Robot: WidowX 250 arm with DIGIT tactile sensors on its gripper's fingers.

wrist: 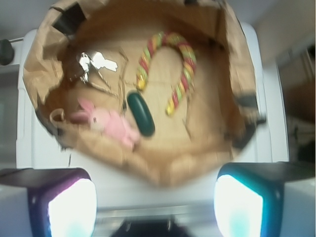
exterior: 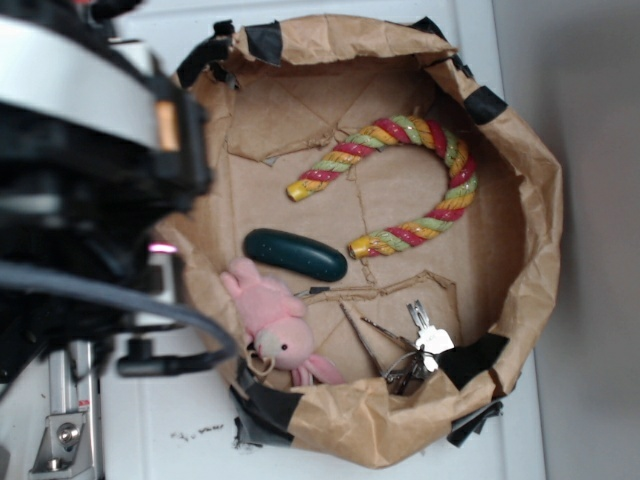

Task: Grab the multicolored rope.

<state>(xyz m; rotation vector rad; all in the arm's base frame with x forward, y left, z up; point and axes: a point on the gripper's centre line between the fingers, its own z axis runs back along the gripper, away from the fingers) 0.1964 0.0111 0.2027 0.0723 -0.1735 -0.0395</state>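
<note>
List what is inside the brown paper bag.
Inside the paper bag: multicolored rope, dark green oblong object, pink plush bunny, keys. Anything beneath them is hidden.

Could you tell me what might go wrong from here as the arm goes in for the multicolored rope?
1. The dark green oblong object lies close to one yellow end of the multicolored rope; a low approach there might catch it instead.
2. The paper bag's raised wall curls right beside the rope's bend, so the jaws could snag it.
3. The rope is thick and rounded; it might slip.
</note>
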